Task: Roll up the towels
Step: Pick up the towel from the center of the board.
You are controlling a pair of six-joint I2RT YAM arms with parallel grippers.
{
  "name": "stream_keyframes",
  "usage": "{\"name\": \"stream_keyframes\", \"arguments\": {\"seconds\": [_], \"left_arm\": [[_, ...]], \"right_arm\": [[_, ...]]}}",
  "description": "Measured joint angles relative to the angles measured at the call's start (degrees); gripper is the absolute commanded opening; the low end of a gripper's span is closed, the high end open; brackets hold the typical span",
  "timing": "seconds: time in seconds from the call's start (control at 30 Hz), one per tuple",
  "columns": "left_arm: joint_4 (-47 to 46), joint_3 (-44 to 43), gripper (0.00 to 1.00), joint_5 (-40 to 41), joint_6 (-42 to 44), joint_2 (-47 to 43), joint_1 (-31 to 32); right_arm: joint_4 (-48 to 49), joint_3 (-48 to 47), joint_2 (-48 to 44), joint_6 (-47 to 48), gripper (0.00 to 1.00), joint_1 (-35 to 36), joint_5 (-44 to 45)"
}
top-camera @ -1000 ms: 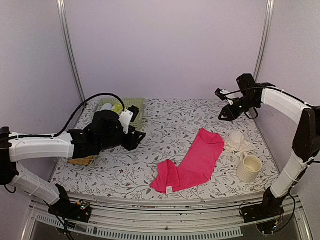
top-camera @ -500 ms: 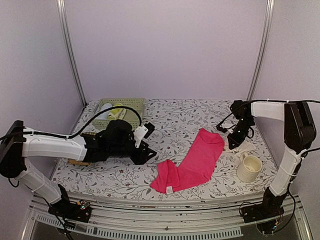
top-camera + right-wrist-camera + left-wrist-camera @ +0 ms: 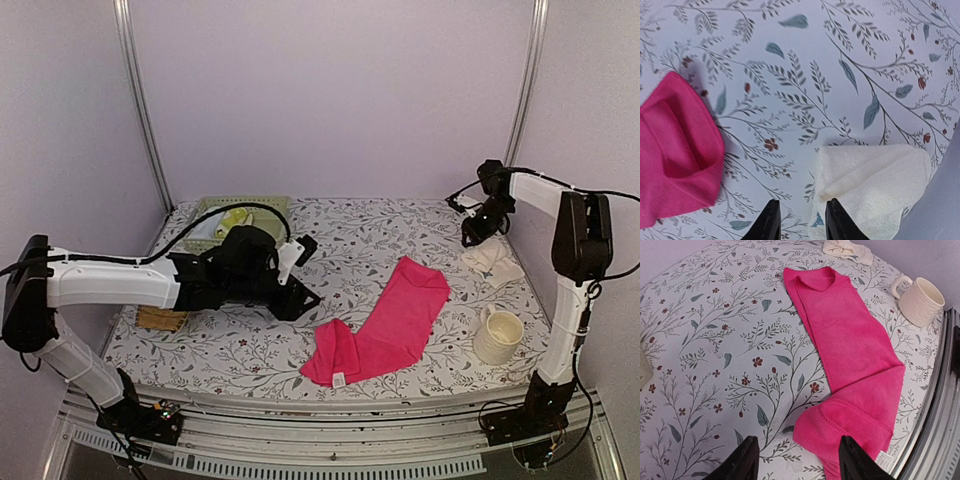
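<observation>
Top view: L end effector (image 3: 303, 298) has slid rightward over the counter (image 3: 350, 235) vs 1 s ago. It's now low at centre-left of frame, near the bunched lower end of the pink towel (image 3: 385, 322), not touching; opening can't be read from here. R end effector (image 3: 472, 232) was down by the cream towel (image 3: 492, 262) 0.5 s ago and has pulled back toward the upper right. The cream towel now lies further up-frame and flatter, apart from the mug (image 3: 497, 336) it sat beside before. Pink towel hasn't moved: diagonal strip, centre-right, white tag (image 3: 340, 379) at its bottom end. Prob. meaning: cream towel got shifted/spread, but no rolling begun on either. Left wrist view: L end effector (image 3: 797, 460) is partly open, nothing btwn its fingers (image 3: 742, 462). The pink towel (image 3: 850, 355) runs from top centre to bottom right, its folded-over end by the right-hand finger; cream towel (image 3: 846, 249) and mug (image 3: 919, 300) are at top right. Looks lined up for a grab at that folded end. Right wrist view: R end effector (image 3: 800, 222) is partly open and empty, over bare counter. The cream towel (image 3: 875, 180) is at lower right, just beside one finger; a pink towel (image 3: 675, 145) corner shows at the left edge.
</observation>
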State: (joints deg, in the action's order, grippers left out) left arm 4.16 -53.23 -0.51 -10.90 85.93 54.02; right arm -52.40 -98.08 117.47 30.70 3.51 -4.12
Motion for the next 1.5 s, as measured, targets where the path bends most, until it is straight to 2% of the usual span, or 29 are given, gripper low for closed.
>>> {"name": "stream_keyframes", "arguments": {"seconds": [0.07, 0.17, 0.33, 0.43, 0.67, 0.87, 0.9, 0.97, 1.0, 1.07, 1.13, 1.17, 1.3, 1.5], "left_arm": [[1.4, -0.8, 0.61, -1.3, -2.0, 0.9, 0.0], [4.2, -1.3, 0.70, -4.2, -5.1, 2.3, 0.1], [7.8, -2.0, 0.72, -8.0, -9.1, 4.3, 0.2], [8.6, -4.1, 0.72, -9.9, -10.2, 6.8, 0.3], [10.6, -12.2, 0.58, -12.5, -10.6, 18.3, 0.3], [12.1, -13.3, 0.34, -12.8, -10.1, 23.1, 0.3], [12.2, -13.3, 0.28, -13.0, -9.9, 23.3, 0.3], [12.4, -13.4, 0.08, -13.2, -9.1, 23.3, 0.3], [12.5, -13.6, 0.00, -13.4, -8.6, 23.3, 0.3], [12.5, -13.8, 0.00, -13.1, -8.2, 23.3, 0.3], [12.6, -14.0, 0.00, -12.4, -6.7, 23.3, 0.2], [12.7, -14.0, 0.00, -11.7, -6.3, 23.1, -0.1], [15.1, -14.1, 0.00, -7.5, -3.3, 19.8, -1.3], [17.5, -17.4, 0.00, -0.2, 2.7, 5.2, -4.6]], "right_arm": [[-0.1, -2.7, -0.2, 0.2, 0.43, 1.2, -4.4], [-0.2, -5.4, -0.1, 1.3, 0.48, 2.7, -11.3], [-0.2, -8.0, 3.4, 2.4, 0.56, 4.2, -17.7], [-0.2, -8.6, 6.8, 2.7, 0.57, 4.8, -20.3], [-0.3, -10.4, 15.1, 2.8, 0.57, 6.8, -22.6], [0.0, -13.1, 19.2, 2.8, 0.56, 8.5, -24.2], [0.1, -13.6, 19.5, 2.8, 0.55, 8.8, -24.1], [0.3, -14.7, 20.2, 2.8, 0.51, 9.6, -24.0], [0.3, -15.4, 20.6, 2.7, 0.44, 10.0, -24.0], [0.5, -16.6, 21.4, 2.8, 0.28, 10.8, -24.0], [0.4, -17.4, 22.1, 3.2, 0.07, 11.5, -24.2], [-0.1, -18.2, 22.6, 2.8, 0.03, 11.8, -24.4], [-2.5, -22.3, 23.3, 2.5, 0.02, 12.3, -24.6], [-3.2, -26.7, 17.5, 1.2, 0.02, 12.1, -23.8]]}}
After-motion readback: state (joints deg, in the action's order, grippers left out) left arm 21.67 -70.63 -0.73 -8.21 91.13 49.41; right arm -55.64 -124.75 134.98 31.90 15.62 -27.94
